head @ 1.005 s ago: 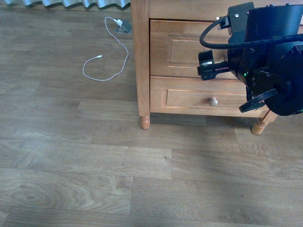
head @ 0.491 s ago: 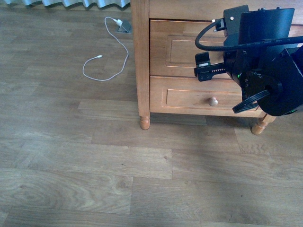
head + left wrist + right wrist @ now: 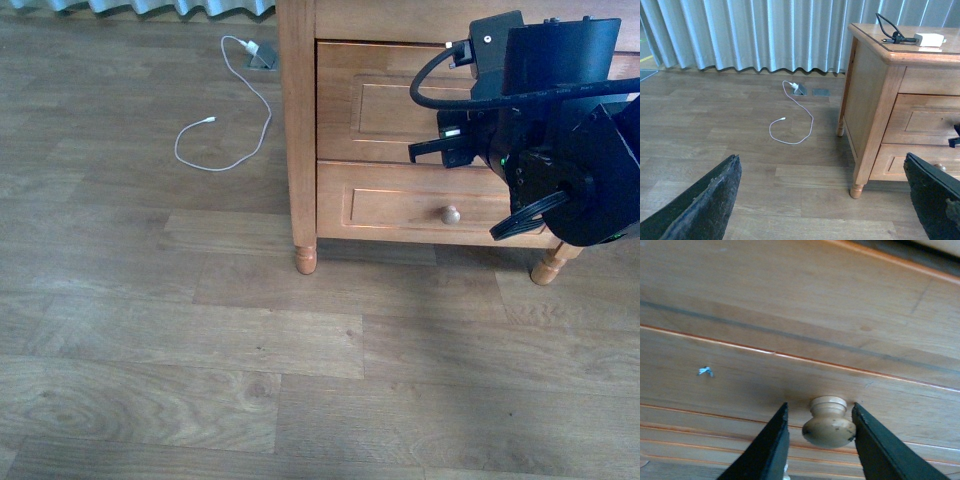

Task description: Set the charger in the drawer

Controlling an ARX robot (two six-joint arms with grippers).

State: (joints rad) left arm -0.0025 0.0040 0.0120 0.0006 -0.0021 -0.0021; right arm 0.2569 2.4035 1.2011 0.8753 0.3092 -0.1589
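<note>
The charger (image 3: 929,39), a white brick with a bundled black cable (image 3: 892,35), lies on top of the wooden dresser; it is out of the front view. The upper drawer (image 3: 380,105) is shut and also shows in the left wrist view (image 3: 930,125). My right gripper (image 3: 438,148) is at that drawer's front. In the right wrist view my right gripper (image 3: 821,412) is open, one finger on each side of the drawer's pale round knob (image 3: 827,424), very close to it. My left gripper (image 3: 821,157) is open and empty, above the floor, left of the dresser.
A long thin white cable (image 3: 225,130) lies looped on the floor left of the dresser, plugged in at a floor socket (image 3: 262,58). The shallower lower drawer (image 3: 400,205) with its knob (image 3: 450,214) is shut. A dresser leg (image 3: 305,260) stands nearby. Curtains (image 3: 765,35) hang behind.
My right arm has shifted a little left and down along the upper drawer's front, and its fingers have closed in toward each other. Nothing else has moved.
</note>
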